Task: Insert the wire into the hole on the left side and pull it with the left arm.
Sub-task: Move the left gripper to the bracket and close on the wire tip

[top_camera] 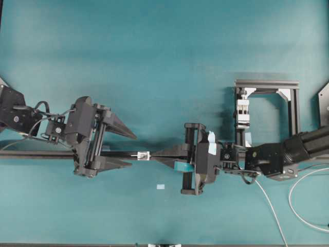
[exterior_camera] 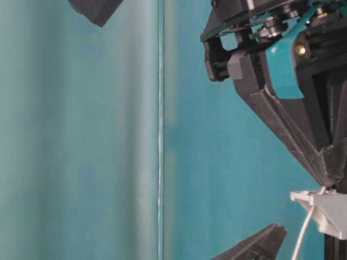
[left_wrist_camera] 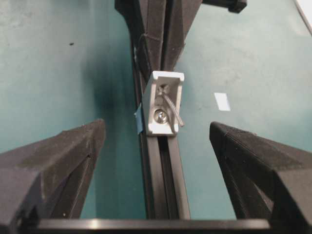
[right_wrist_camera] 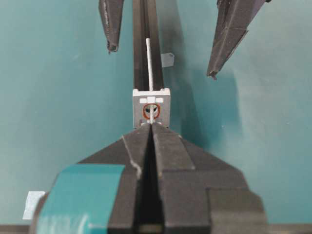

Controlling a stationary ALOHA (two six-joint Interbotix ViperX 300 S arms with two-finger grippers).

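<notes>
Overhead view, two tools, left tool point(top_camera: 131, 150), right tool point(top_camera: 154, 154), one wire point(right_wrist_camera: 150, 63), one hole point(right_wrist_camera: 151, 111)

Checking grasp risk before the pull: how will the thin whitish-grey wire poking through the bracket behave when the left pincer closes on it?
The thin whitish-grey wire juts fairly straight past the small white square bracket, so the short end is probably springy rather than limp. Being so thin, it could slip between the left pincer's broad black fingers.

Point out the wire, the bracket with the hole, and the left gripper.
wire point(right_wrist_camera: 150, 63): right wrist view, free end beyond bracket.
bracket point(left_wrist_camera: 163, 103): left wrist view, its face.
left gripper point(top_camera: 131, 150): overhead view, between fingertips.
</notes>
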